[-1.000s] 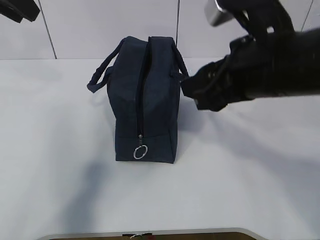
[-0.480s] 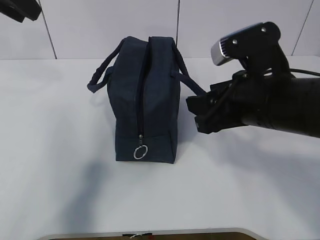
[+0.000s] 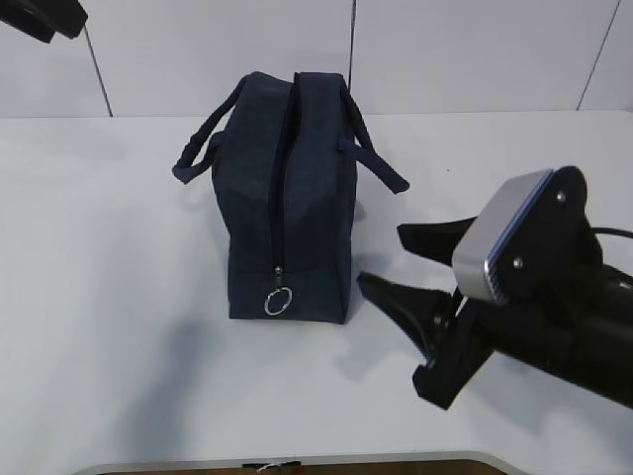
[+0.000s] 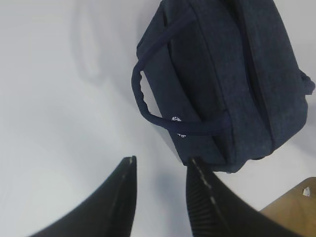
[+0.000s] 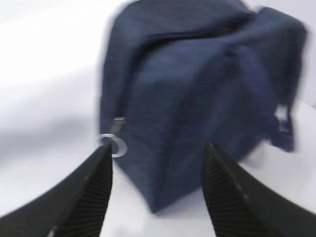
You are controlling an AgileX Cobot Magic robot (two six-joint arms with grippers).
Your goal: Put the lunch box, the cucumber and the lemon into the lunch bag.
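Observation:
The dark navy lunch bag (image 3: 297, 198) stands upright mid-table, its zipper open down to the silver ring pull (image 3: 279, 300). My right gripper (image 3: 386, 259) hovers open and empty to the right of the bag's near corner, apart from it. In the right wrist view that gripper (image 5: 158, 148) frames the bag (image 5: 197, 84), with the ring pull (image 5: 114, 145) by the left fingertip. Above the table beside the bag's handle side (image 4: 217, 84), my left gripper (image 4: 163, 160) is open and holds nothing. The lunch box, the cucumber and the lemon are out of view.
The white table (image 3: 119, 297) ends at a front edge (image 3: 297, 460) close to the camera. Pale wall panels (image 3: 445, 49) stand behind the bag. The left arm (image 3: 40, 15) shows only at the top left corner. A brown surface (image 4: 296, 202) shows past the table corner.
My right arm has swung from beside the bag's right handle down and toward the camera, to the front right of the bag. Its jaws stayed open. The bag has not moved.

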